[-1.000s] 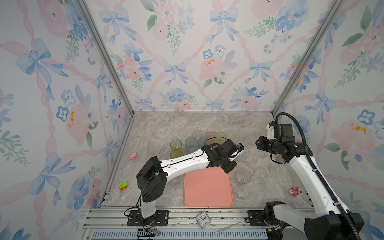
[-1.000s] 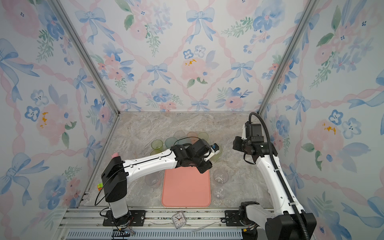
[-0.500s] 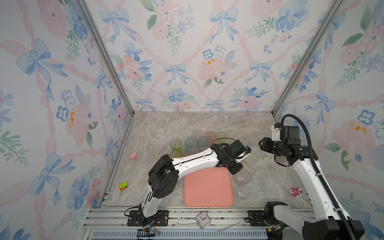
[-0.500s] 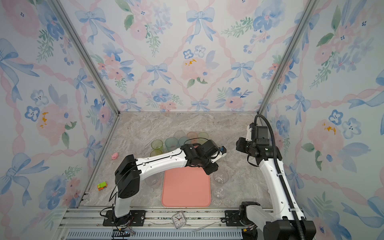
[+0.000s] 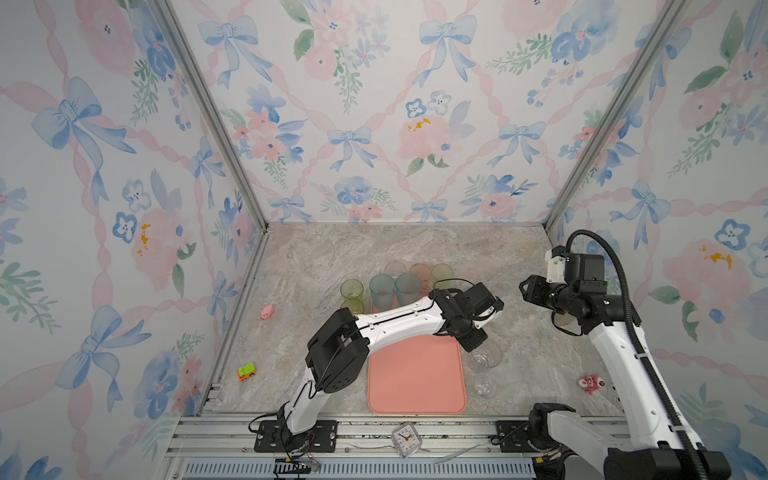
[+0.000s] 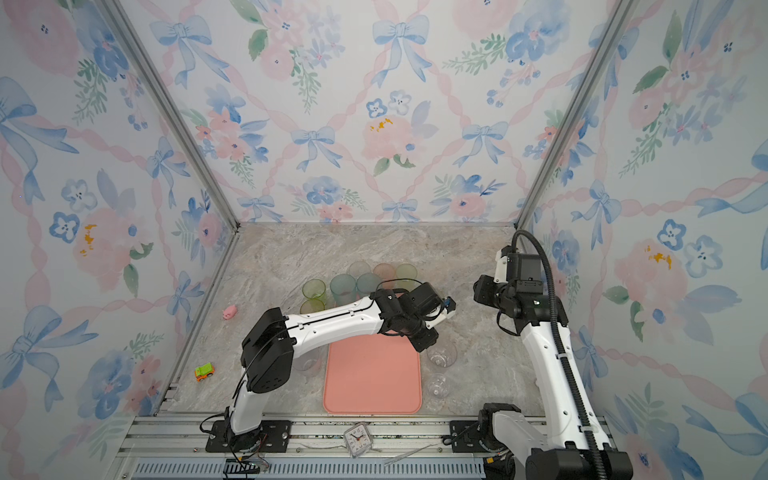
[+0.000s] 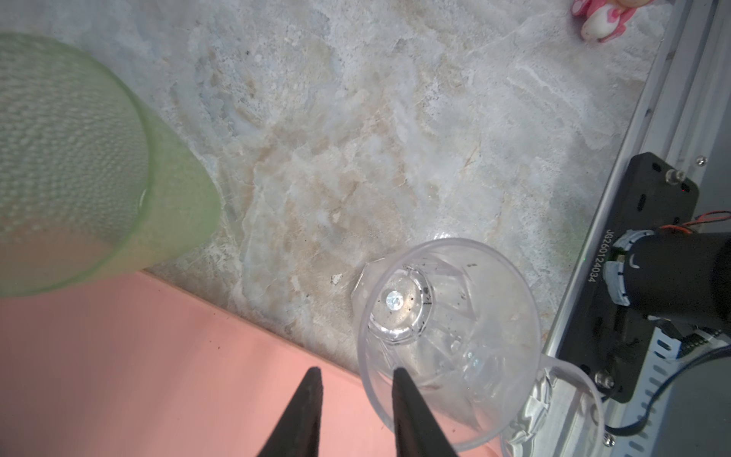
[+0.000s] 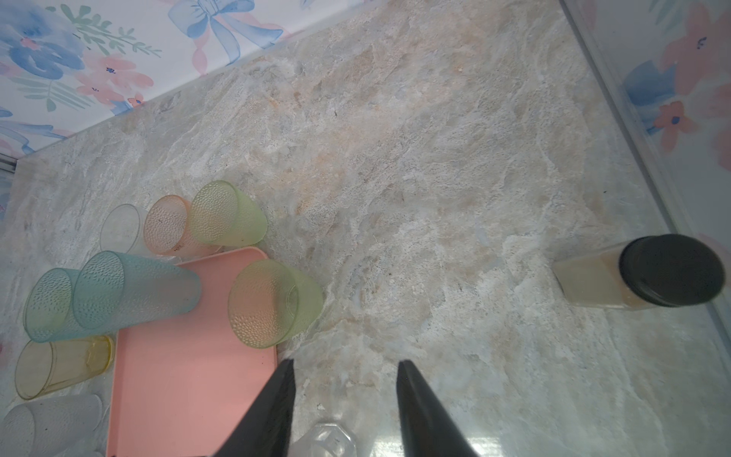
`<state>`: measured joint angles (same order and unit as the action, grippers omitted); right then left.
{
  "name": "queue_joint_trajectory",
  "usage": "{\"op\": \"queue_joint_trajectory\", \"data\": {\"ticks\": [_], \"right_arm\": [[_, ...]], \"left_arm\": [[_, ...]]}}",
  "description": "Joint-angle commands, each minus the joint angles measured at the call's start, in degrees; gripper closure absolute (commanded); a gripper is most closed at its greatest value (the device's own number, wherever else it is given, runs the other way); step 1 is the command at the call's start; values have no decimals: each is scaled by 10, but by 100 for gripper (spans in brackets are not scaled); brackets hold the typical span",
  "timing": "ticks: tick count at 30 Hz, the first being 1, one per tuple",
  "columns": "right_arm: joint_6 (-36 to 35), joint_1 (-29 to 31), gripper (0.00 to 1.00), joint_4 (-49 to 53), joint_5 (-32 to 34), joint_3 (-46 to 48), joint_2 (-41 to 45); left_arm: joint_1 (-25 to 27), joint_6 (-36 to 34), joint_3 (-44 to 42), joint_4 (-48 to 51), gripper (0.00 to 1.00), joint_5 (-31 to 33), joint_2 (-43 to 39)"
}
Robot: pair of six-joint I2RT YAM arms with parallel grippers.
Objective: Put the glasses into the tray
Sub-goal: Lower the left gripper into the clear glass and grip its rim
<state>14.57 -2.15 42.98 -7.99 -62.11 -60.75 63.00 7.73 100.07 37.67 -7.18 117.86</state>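
Now my left fingers (image 7: 310,399) sit apart astride the clear glass (image 7: 466,316) rim to pinch it; right fingers (image 8: 279,399) apart, empty.

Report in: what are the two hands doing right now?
Left hand open, astride clear glass rim, beside tray. Right hand open, empty. Nothing blocking.

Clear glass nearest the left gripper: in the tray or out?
Out. The clear glass stands upright on the marble table, its base just off the edge of the tray.
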Motion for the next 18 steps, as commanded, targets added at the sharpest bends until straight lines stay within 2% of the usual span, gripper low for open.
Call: {"op": "queue_joint_trajectory", "data": {"ticks": [1, 18], "right_arm": [[-7, -6, 54, 0, -10, 10, 11], [-11, -11, 54, -1, -19, 15, 17]], "left_arm": [[4, 4, 18, 15, 67, -14, 11], [6, 4, 42, 33, 77, -13, 42]]}}
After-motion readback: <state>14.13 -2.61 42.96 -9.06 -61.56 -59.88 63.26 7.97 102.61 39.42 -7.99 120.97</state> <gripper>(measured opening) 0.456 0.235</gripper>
